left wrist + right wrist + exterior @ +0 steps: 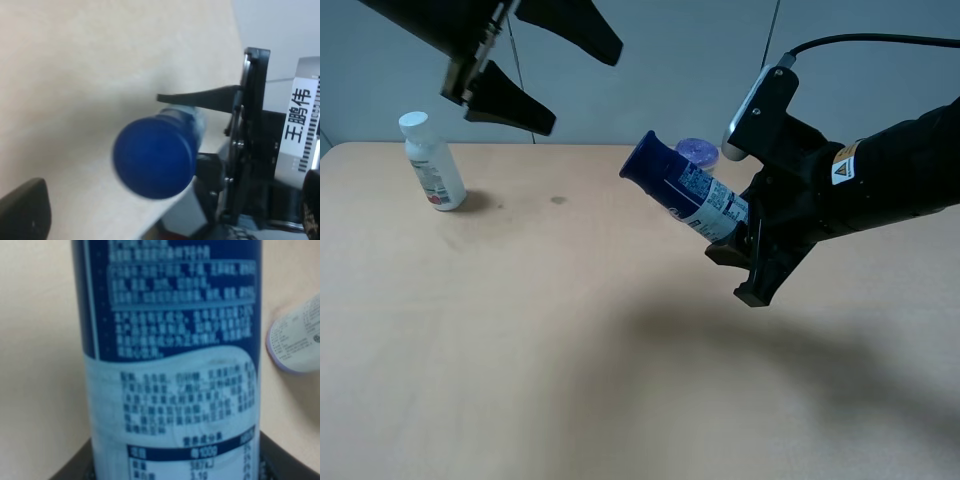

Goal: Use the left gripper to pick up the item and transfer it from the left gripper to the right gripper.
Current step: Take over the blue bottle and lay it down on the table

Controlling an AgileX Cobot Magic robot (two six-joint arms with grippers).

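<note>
The item, a slim bottle (685, 190) with a dark blue cap and a white-and-blue label, is held tilted above the table, cap toward the upper left. My right gripper (745, 240), on the arm with the yellow sticker, is shut on its lower body. The right wrist view shows the label (170, 365) close up. My left gripper (584, 90) is open and empty, raised at the upper left and apart from the bottle. In the left wrist view the blue cap (154, 157) faces the camera, and one left finger (25, 210) shows at the edge.
A white bottle with a white cap (432, 165) stands on the wooden table (520, 330) at the far left. A short container with a purple top (697, 150) sits behind the held bottle. A white-labelled container (295, 340) shows beside the label.
</note>
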